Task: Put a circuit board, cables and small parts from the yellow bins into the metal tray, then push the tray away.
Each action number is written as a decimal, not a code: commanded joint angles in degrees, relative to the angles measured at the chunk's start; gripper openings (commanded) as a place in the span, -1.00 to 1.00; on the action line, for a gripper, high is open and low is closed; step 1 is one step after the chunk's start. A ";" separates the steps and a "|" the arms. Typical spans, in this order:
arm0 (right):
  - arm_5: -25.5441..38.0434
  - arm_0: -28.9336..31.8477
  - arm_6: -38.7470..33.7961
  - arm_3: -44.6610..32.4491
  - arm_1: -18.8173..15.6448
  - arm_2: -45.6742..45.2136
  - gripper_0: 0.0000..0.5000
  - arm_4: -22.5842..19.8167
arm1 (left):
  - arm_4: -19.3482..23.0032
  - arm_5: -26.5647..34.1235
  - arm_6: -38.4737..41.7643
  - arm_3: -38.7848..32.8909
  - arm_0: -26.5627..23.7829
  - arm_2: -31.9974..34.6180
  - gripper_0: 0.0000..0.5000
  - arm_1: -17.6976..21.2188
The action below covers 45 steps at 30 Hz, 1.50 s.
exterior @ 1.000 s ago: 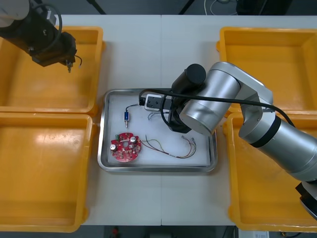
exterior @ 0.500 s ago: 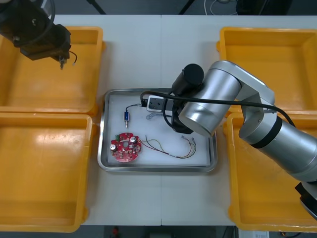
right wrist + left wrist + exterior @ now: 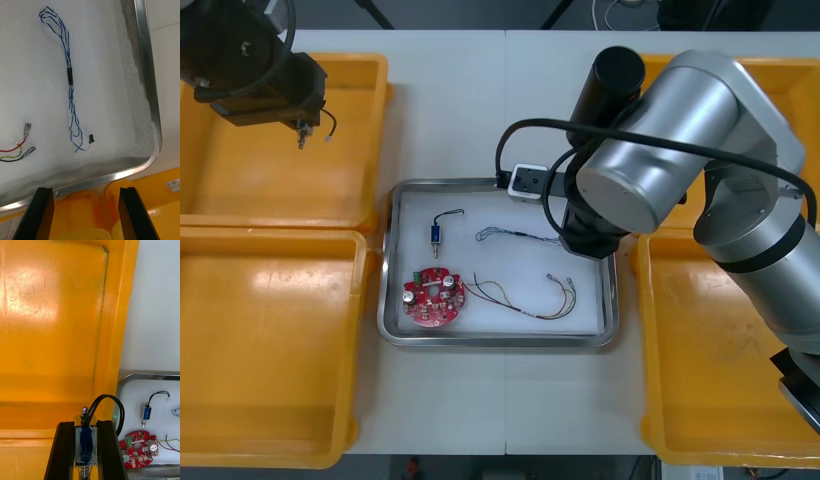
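Loading stage of the tray-filling task, with one item in transit; the left hand (image 3: 302, 128) is hovering over the far yellow bin (image 3: 240, 190) on the robot's left, its two black fingers (image 3: 66, 450) clamping a small metal part (image 3: 85, 438) that is standing between them with a black cable loop (image 3: 108, 405) arching out of its top; the right hand (image 3: 85, 191) is hanging over the right-hand rim of the metal tray (image 3: 500, 342), near its corner beside a right-side bin, its fingers spread wide and gripping nothing. The tray is sitting in the middle of the tabletop (image 3: 450, 110) between the bins, white inside, and is already carrying a round red circuit board (image 3: 433, 298) at its near left, a matching part (image 3: 437, 236) with its own black lead just beyond the board, a twisted blue and white cable (image 3: 515, 237) toward the far right, and a red and yellow cable (image 3: 525, 298) at the near right; none of these is touching a hand. By judgement, the step in hand is the delivery of a further small part, and the contents are looking nearly complete. The next move is calling for the left hand to be lifting its load over the bin wall, travelling to a bare white patch of the tray away from the board and cables, lowering, and only then opening; the trailing loop is needing clearance so that it is not snagging the rim; the right arm is needing to be keeping out of that path; the push of the tray is not yet begun.
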 commanded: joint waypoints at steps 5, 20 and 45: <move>1.54 -0.42 -3.84 -3.19 1.12 -12.00 1.00 -1.75 | 0.84 1.62 6.11 -2.74 0.29 0.53 -1.00 2.38; 1.54 4.33 -16.84 -7.59 -1.69 -30.99 1.00 -3.33 | 2.68 1.35 15.25 -8.98 0.20 -7.82 -1.00 1.15; 1.54 22.08 -39.17 -12.25 -9.87 -45.67 1.00 -10.01 | -3.12 -20.62 27.56 -3.09 0.11 -34.89 -1.00 -7.20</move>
